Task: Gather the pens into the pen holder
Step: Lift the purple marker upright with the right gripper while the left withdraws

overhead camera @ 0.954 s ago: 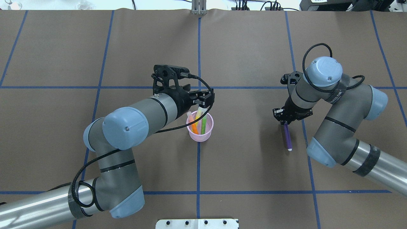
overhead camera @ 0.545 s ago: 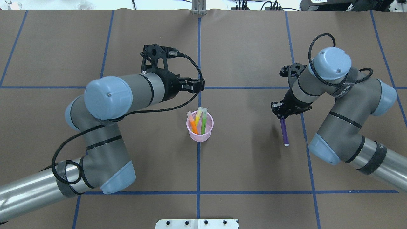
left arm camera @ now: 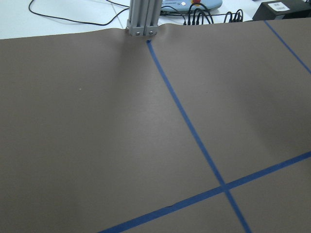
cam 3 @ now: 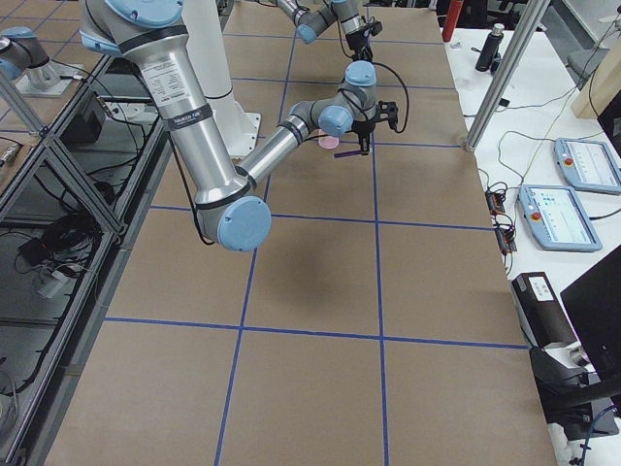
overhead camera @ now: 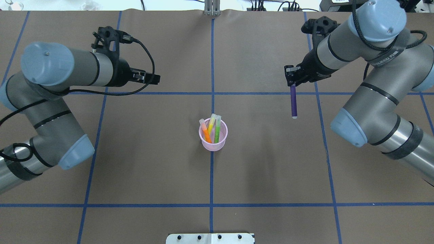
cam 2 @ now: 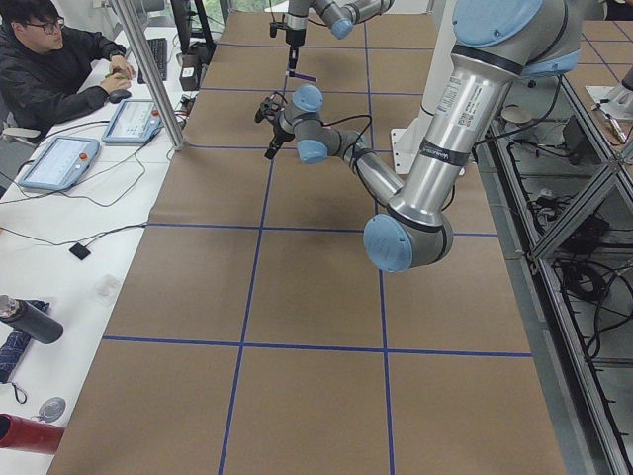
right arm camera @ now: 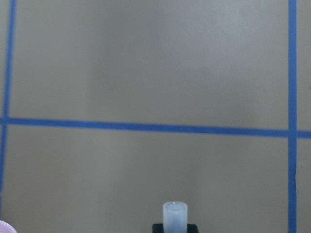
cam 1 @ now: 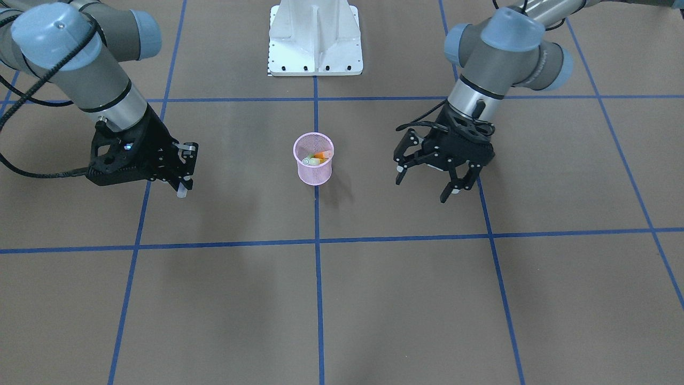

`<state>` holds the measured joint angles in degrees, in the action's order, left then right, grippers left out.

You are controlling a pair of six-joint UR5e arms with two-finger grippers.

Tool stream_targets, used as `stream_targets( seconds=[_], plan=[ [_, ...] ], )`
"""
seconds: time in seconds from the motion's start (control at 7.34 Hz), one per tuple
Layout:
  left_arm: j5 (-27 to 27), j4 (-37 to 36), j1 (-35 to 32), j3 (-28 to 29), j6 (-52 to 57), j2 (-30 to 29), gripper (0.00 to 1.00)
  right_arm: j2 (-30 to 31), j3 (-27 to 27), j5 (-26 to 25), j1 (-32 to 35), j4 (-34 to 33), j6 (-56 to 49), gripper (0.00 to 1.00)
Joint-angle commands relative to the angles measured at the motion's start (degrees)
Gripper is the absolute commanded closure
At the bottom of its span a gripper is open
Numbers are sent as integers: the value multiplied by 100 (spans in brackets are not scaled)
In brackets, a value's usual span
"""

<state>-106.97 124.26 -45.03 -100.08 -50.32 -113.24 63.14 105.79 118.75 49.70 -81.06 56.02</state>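
The pink mesh pen holder [overhead camera: 213, 141] [cam 1: 313, 169] stands at the table's centre with the orange [overhead camera: 205, 131], yellow [overhead camera: 211, 122] and green pens [overhead camera: 217, 130] upright in it. Far to its right in the overhead view my right gripper [overhead camera: 292, 80] [cam 1: 181, 179] is shut on the purple pen [overhead camera: 293, 103], which is held level above the table with its whitish cap [right arm camera: 175, 216] [cam 1: 182, 191] pointing toward the robot base. My left gripper [overhead camera: 156, 79] [cam 1: 422, 188] hovers open and holds nothing, well to the holder's far left in the overhead view.
Brown paper marked with blue tape lines [overhead camera: 212, 189] covers the table. The white robot base [cam 1: 315, 37] sits at the near edge and a metal post [left arm camera: 142, 19] at the far edge. In the exterior left view a person [cam 2: 49, 69] sits at a side desk.
My left gripper pulled back from over the pen holder, leaving the yellow pen inside, and swung far left. My right gripper lifted the purple pen off the table and carried it toward the far edge.
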Motion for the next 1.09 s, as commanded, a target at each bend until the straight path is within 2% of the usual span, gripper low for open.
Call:
stream_targets(
  seconds=[0.0, 0.27, 0.54, 0.68, 0.95],
  plan=[
    [-1209, 54, -812, 50, 554, 564, 1, -285, 82, -333, 102, 894, 206, 100],
    [-1212, 46, -1130, 67, 1040, 812, 1, -355, 99, -1077, -160, 1871, 340, 100],
    [-1221, 45, -1166, 67, 1033, 821, 1, -355, 82, -2621, -1141, 2775, 340, 100],
    [-1212, 45, -1201, 76, 1024, 821, 1, -355, 56, -3020, -1364, 3067, 331, 100],
    [-1212, 45, -1201, 120, 1015, 821, 1, -355, 12, -3530, -1750, 3132, 270, 100]
  ],
)
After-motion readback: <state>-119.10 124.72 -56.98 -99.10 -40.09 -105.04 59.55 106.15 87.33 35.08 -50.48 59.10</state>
